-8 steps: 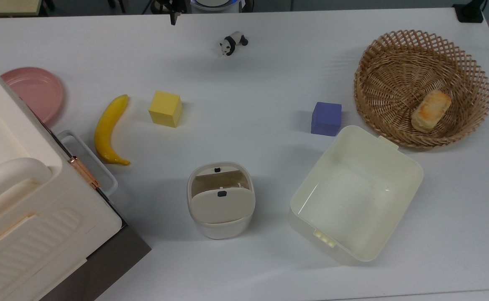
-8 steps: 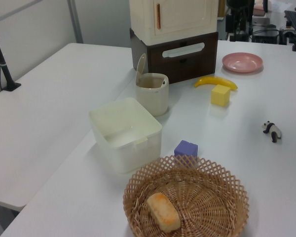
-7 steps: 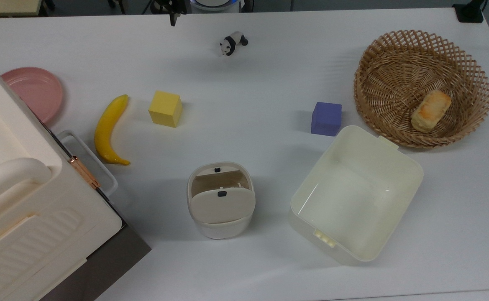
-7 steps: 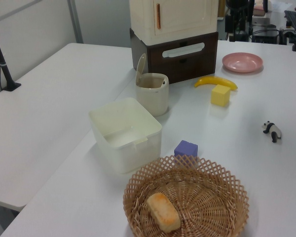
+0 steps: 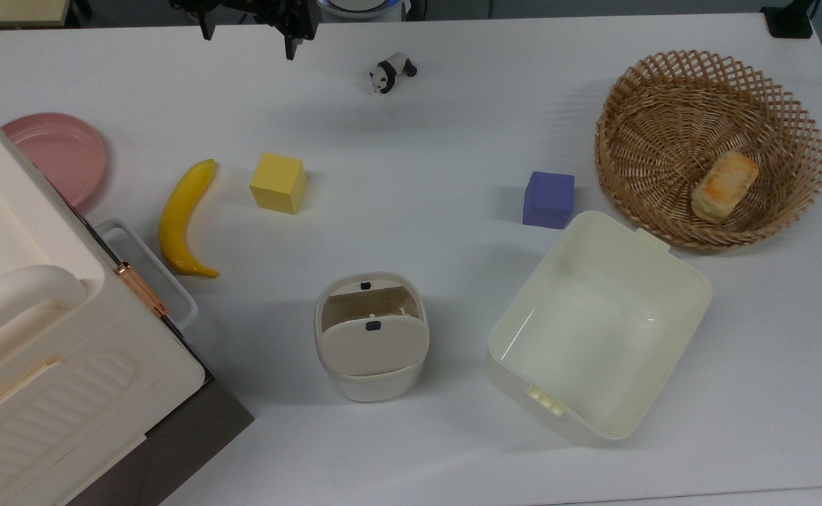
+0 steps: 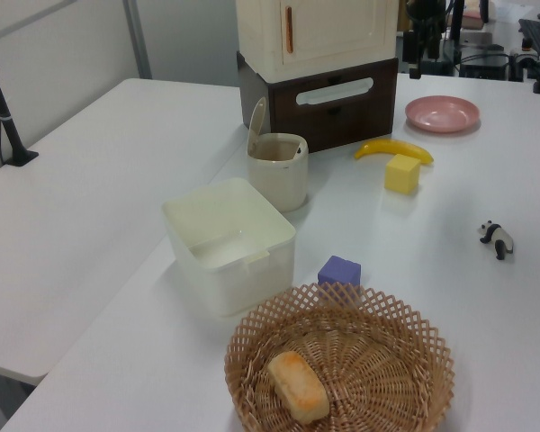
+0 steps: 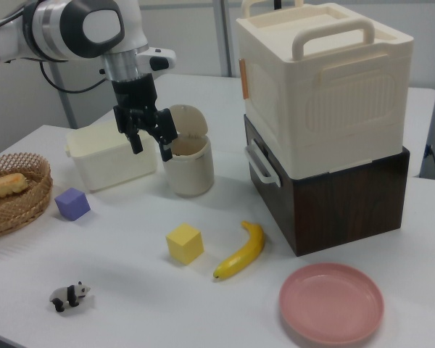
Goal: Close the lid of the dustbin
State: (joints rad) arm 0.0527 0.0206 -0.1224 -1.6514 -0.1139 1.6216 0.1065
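In the top view your gripper hangs spread and empty at the upper edge, the dustbin lower centre; in the left view its lid stands raised; approach and press it down.

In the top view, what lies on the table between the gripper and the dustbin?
In the top view, the gripper and the dustbin have only the yellow cube near that line; the rest is bare table.
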